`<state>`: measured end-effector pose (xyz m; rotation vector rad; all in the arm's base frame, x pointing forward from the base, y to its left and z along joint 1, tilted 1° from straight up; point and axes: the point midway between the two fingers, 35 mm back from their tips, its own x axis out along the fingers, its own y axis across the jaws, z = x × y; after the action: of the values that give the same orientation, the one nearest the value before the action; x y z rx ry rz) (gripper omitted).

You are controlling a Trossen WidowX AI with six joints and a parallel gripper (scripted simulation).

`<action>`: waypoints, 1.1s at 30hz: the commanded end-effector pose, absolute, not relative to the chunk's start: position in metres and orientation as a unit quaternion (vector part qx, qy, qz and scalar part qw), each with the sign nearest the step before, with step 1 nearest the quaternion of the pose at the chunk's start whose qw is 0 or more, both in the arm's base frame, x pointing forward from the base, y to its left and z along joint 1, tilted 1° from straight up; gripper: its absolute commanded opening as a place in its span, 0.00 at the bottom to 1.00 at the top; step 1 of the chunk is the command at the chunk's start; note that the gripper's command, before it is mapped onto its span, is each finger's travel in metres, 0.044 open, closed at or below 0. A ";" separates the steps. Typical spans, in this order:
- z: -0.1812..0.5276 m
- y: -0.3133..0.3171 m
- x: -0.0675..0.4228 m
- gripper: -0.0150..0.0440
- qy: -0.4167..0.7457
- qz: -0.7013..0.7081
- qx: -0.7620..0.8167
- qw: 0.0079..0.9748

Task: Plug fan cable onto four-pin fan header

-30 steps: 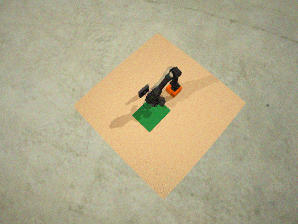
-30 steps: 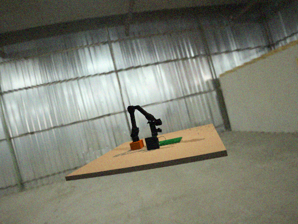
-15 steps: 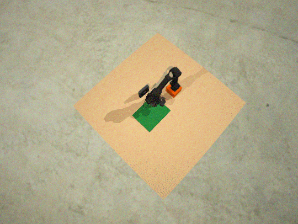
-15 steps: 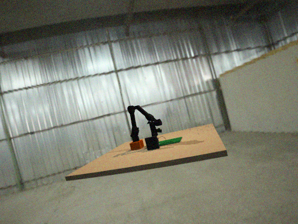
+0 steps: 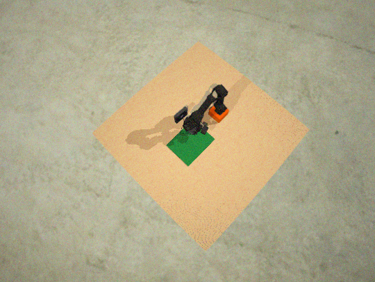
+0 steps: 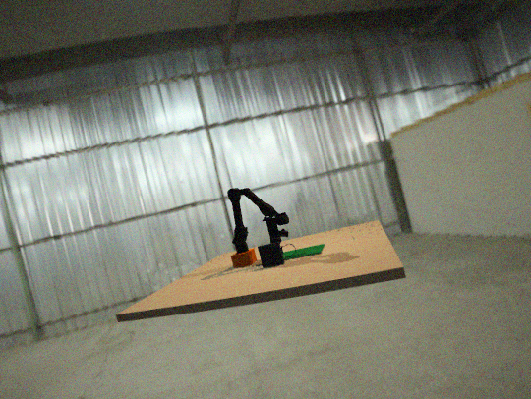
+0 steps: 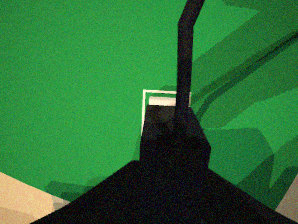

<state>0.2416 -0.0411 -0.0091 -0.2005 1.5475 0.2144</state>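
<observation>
The green board (image 5: 191, 147) (image 6: 305, 253) (image 7: 73, 63) lies flat on the tan table. In the wrist view my gripper (image 7: 165, 172) is shut on the dark plug (image 7: 174, 137), whose black cable (image 7: 186, 36) runs up and away over the board. The plug sits right at the white-outlined fan header (image 7: 150, 98), covering most of it; I cannot tell how deep it is seated. In the top and exterior views my gripper (image 5: 190, 129) (image 6: 275, 241) points down at the board's near corner. The black fan (image 5: 180, 114) (image 6: 270, 256) stands beside the board.
The arm's orange base (image 5: 219, 114) (image 6: 244, 257) stands on the tan table (image 5: 243, 167) (image 6: 344, 265) behind the board. A white wall (image 6: 467, 167) stands off to the right of the table.
</observation>
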 end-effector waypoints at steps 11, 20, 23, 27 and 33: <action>-0.019 -0.041 0.241 0.25 0.698 0.095 -0.088 0.705; -0.023 -0.041 0.241 0.25 0.698 0.095 -0.088 0.704; -0.020 -0.040 0.241 0.39 0.696 0.097 -0.089 0.706; -0.020 -0.040 0.241 0.57 0.696 0.097 -0.089 0.706; -0.017 -0.040 0.242 0.69 0.696 0.097 -0.089 0.706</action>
<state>0.2413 -0.0402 -0.0197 -0.1971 1.5474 0.2171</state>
